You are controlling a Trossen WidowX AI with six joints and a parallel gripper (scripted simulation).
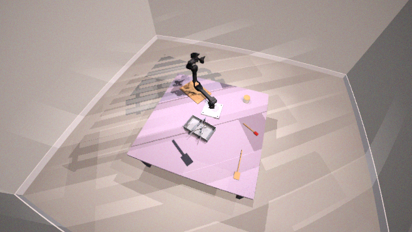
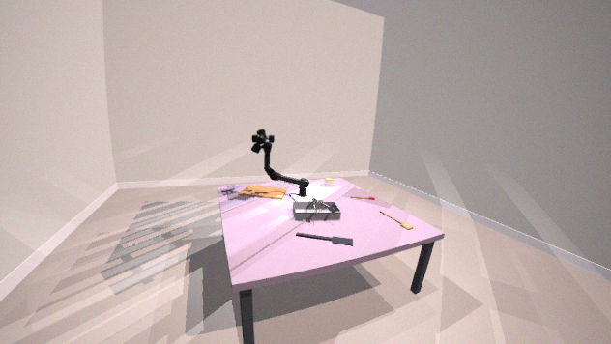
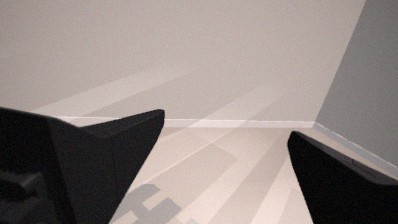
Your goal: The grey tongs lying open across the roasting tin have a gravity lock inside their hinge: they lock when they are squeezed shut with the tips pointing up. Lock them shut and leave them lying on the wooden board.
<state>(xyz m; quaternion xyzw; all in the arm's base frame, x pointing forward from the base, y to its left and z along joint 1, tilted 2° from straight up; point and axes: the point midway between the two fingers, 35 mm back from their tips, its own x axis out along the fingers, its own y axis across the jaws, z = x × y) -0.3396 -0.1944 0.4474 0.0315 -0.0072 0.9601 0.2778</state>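
The grey tongs point(image 1: 196, 127) point(image 2: 315, 205) lie open across the roasting tin point(image 1: 211, 135) point(image 2: 301, 216), their thin arms spread and crossing its long walls. Their hinge and tips are too small to make out. The wooden board point(image 1: 198, 100) point(image 2: 277, 194) lies flat behind the tin, with shadows of the arm across it. My gripper point(image 3: 225, 126) point(image 1: 202, 59) is raised high above the table's back part, well away from the tongs. In the wrist view its two black fingers stand wide apart with nothing between them, and only wall and floor show beyond.
The white base plate point(image 1: 207, 113) is between tin and board. A dark spatula point(image 1: 186, 159) point(image 2: 342, 240) lies in front of the tin. A red-tipped brush point(image 1: 255, 133) point(image 2: 371, 198), a wooden spatula point(image 1: 236, 176) point(image 2: 406, 225) and a yellow-topped pot point(image 1: 246, 98) point(image 2: 329, 182) are to the right.
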